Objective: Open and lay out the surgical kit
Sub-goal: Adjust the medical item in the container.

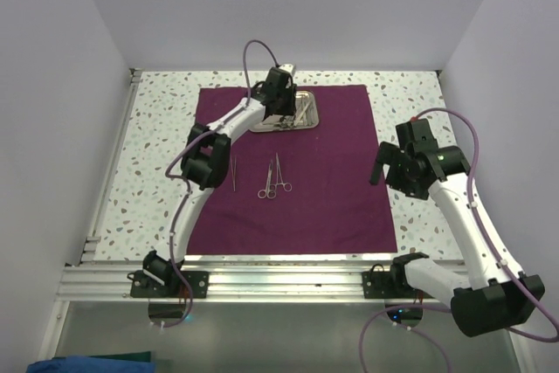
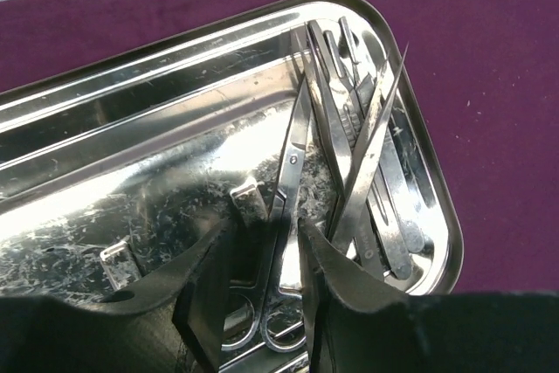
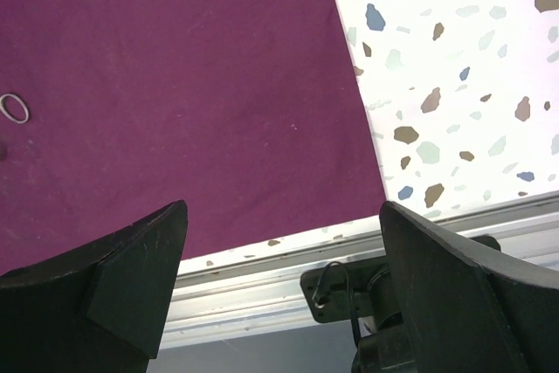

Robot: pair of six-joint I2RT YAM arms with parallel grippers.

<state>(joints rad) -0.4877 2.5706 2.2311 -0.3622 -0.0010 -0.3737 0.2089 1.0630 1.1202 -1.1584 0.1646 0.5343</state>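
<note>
In the tray [image 2: 218, 28] on the purple cloth [image 2: 489, 67], the scissors [image 2: 295, 150] pointed away from the left gripper [image 2: 279, 220], fingers [image 2: 210, 277] close beside them, grip unclear, handles half hidden; the right gripper [image 3: 281, 211] spread wide.

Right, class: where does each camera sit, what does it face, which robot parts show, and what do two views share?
Top external: above and behind, looking down at the cloth; both arms show.
Left wrist: on left arm, facing the tray; left claw shows.
Right wrist: on right arm, facing the cloth's corner; open right claw shows.
Shared: tray, top and left wrist.
</note>
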